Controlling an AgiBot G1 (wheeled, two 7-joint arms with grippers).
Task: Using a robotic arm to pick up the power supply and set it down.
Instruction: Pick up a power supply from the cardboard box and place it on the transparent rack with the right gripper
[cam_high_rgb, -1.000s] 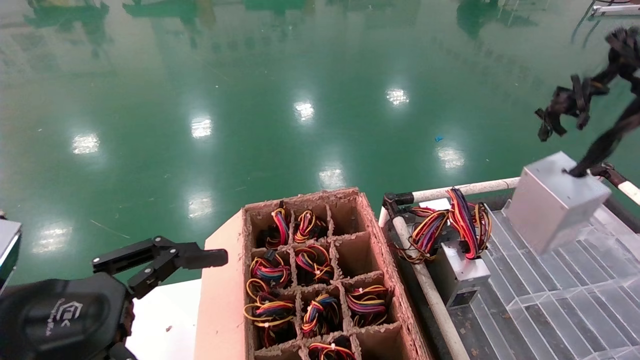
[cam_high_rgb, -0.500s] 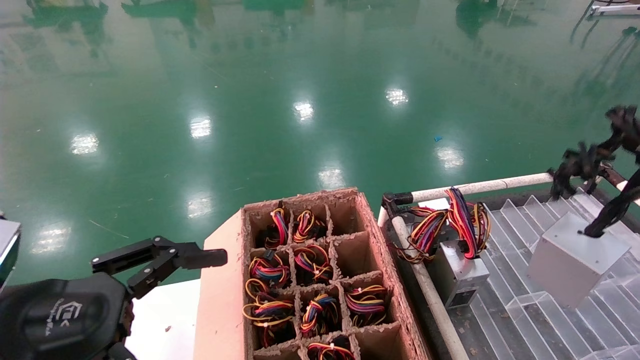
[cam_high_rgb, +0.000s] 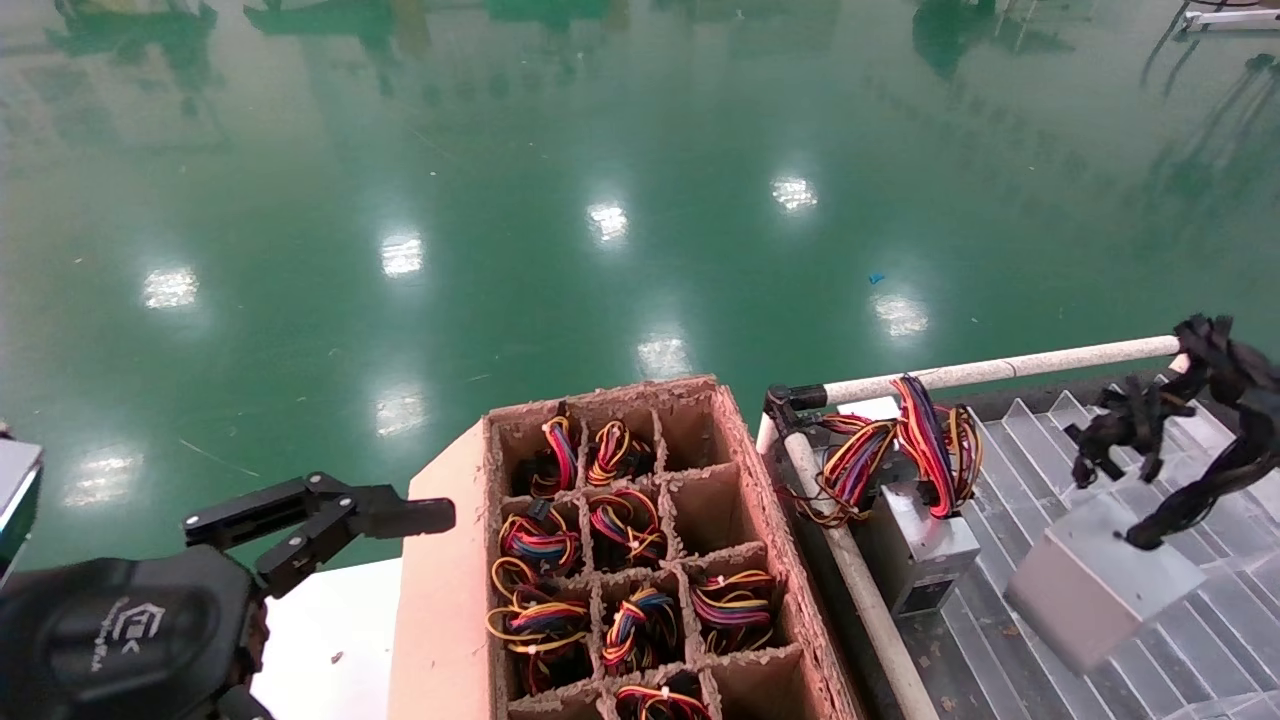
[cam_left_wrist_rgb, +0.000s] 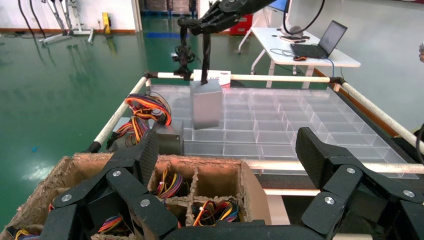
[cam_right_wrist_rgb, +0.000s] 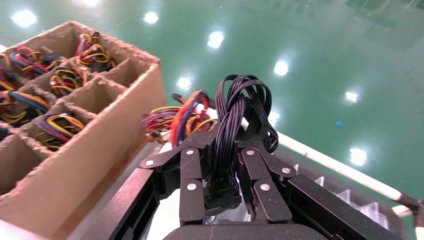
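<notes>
The power supply, a silvery-grey metal box, hangs tilted by its black cables low over the clear compartment tray. Whether it touches the tray I cannot tell. My right gripper is shut on the twisted black cable bundle; the box is hidden below the fingers there. The left wrist view shows the box dangling from the right arm over the tray's far left part. My left gripper stays open and empty at the lower left, beside the cardboard box.
The divided cardboard box holds several coloured wire bundles and some empty cells. Another grey box with red-yellow-blue wires sits in the tray's far-left corner. White pipe rails frame the tray. Green floor lies beyond.
The right gripper has carried the power supply downward from above the far rail to low over the tray, a little nearer to me. The left arm has not moved.
</notes>
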